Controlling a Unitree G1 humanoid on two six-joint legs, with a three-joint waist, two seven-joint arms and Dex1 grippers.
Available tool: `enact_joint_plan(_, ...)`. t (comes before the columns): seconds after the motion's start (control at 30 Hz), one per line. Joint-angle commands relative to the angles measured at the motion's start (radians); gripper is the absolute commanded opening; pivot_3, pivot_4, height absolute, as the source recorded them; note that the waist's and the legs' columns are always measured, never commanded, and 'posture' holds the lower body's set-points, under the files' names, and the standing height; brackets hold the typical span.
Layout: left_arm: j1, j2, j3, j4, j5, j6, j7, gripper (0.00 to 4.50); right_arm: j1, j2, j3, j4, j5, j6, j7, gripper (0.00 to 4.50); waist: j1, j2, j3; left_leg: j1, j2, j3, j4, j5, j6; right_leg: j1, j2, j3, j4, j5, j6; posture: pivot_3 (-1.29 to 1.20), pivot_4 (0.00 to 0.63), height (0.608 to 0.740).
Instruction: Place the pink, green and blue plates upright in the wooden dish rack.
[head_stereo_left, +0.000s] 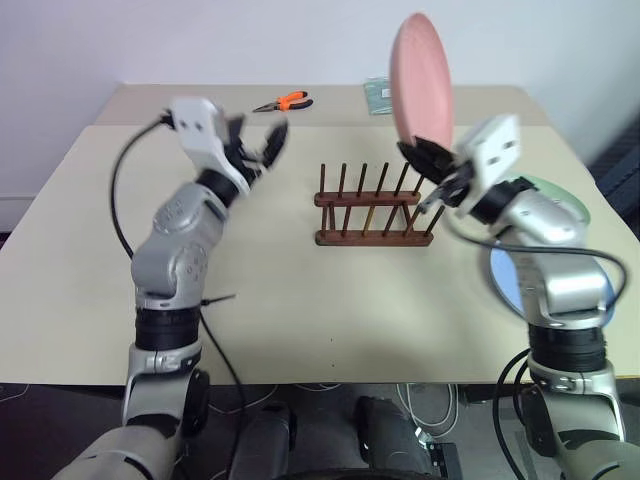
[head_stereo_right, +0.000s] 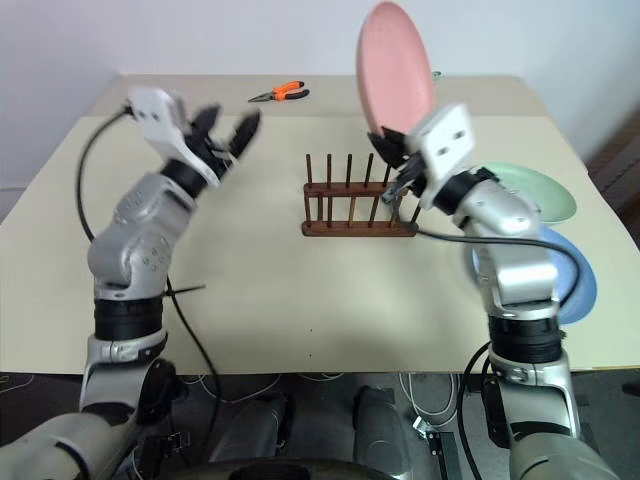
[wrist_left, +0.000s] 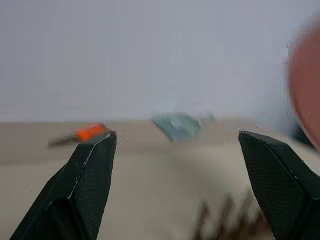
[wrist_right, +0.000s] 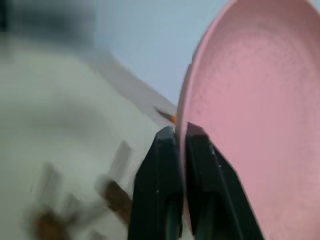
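Left eye view: the right gripper (head_stereo_left: 432, 168) clamps the pink plate (head_stereo_left: 421, 82) upright above the empty wooden dish rack (head_stereo_left: 375, 207), left gripper (head_stereo_left: 257, 143) spread and empty beside it, green plate (head_stereo_right: 535, 190) and blue plate (head_stereo_right: 580, 278) flat right of the rack, none yet slotted

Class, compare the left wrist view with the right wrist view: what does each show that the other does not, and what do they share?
Left wrist view alone: the left gripper, its fingers wide apart with nothing between them, and a greenish flat item at the table's far edge.

Right wrist view alone: the right gripper shut on the rim of the pink plate, which it holds upright.

Both: the pink plate, the orange-handled pliers, blurred pegs of the wooden dish rack, the beige table and the pale wall.
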Motion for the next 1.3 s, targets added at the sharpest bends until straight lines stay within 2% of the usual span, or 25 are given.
enact_joint_plan(0.03, 0.087, 0.107, -0.171, -0.153, -0.027, -0.023, -0.295, 3.97, -0.036, -0.044, -0.168, -0.003, 0.276, 0.175, 0.031, 0.00, -0.001, 0.001, 0.001, 0.000, 0.000, 0.000, 0.000, 0.000, 0.000, 0.000, 0.000, 0.000, 0.000, 0.000, 0.000, 0.00, 0.150, 0.740)
enact_joint_plan(0.17, 0.138, 0.163, -0.256, -0.219, -0.039, -0.013, -0.418, 3.97, -0.053, -0.082, -0.210, 0.062, 0.374, 0.252, 0.036, 0.00, 0.000, 0.005, 0.003, 0.000, 0.001, 0.001, 0.000, 0.000, 0.001, 0.000, -0.001, 0.000, 0.000, -0.003, -0.005, 0.00, 0.150, 0.740)
enact_joint_plan(0.47, 0.163, 0.141, -0.282, -0.234, -0.001, -0.012, -0.428, 3.97, -0.063, -0.077, -0.266, 0.196, 0.539, 0.356, 0.017, 0.00, 0.001, 0.005, 0.003, 0.000, 0.001, 0.002, 0.000, -0.001, 0.001, -0.001, -0.001, 0.000, 0.000, -0.003, -0.005, 0.00, 0.150, 0.740)
enact_joint_plan(0.8, 0.179, 0.136, -0.286, -0.219, 0.019, -0.027, -0.441, 3.97, -0.051, -0.076, -0.233, 0.323, 0.488, 0.323, 0.025, 0.00, 0.000, 0.005, 0.004, 0.000, 0.001, 0.002, 0.000, -0.001, 0.001, -0.001, -0.001, 0.000, 0.000, -0.003, -0.004, 0.00, 0.150, 0.740)
enact_joint_plan(0.9, 0.180, 0.133, -0.284, -0.214, 0.023, -0.029, -0.447, 4.04, -0.062, -0.077, -0.244, 0.354, 0.486, 0.313, 0.023, 0.99, 0.000, 0.006, 0.004, 0.000, 0.001, 0.002, 0.000, -0.001, 0.001, -0.001, -0.001, 0.000, 0.000, -0.003, -0.004, 0.00, 0.150, 0.740)
enact_joint_plan(1.07, 0.189, 0.133, -0.279, -0.210, 0.028, -0.032, -0.454, 4.04, -0.063, -0.125, -0.232, 0.339, 0.362, 0.193, -0.002, 3.49, 0.000, 0.006, 0.004, 0.000, 0.001, 0.002, 0.000, -0.001, 0.001, -0.001, -0.001, 0.000, 0.000, -0.003, -0.004, 0.00, 0.150, 0.740)
enact_joint_plan(1.27, 0.201, 0.133, -0.281, -0.208, 0.036, -0.038, -0.450, 4.04, 0.001, -0.267, -0.303, 0.325, 0.213, 0.054, -0.032, 3.49, 0.005, 0.007, 0.005, -0.001, 0.001, 0.002, 0.000, -0.001, 0.001, -0.001, -0.001, 0.000, 0.000, -0.003, -0.003, 0.00, 0.150, 0.740)
enact_joint_plan(1.3, 0.201, 0.133, -0.282, -0.206, 0.037, -0.039, -0.450, 4.04, 0.031, -0.294, -0.304, 0.326, 0.189, 0.040, -0.022, 3.75, 0.006, 0.007, 0.004, -0.001, 0.001, 0.002, 0.000, -0.001, 0.001, 0.000, -0.001, 0.000, 0.000, -0.003, -0.003, 0.00, 0.150, 0.740)
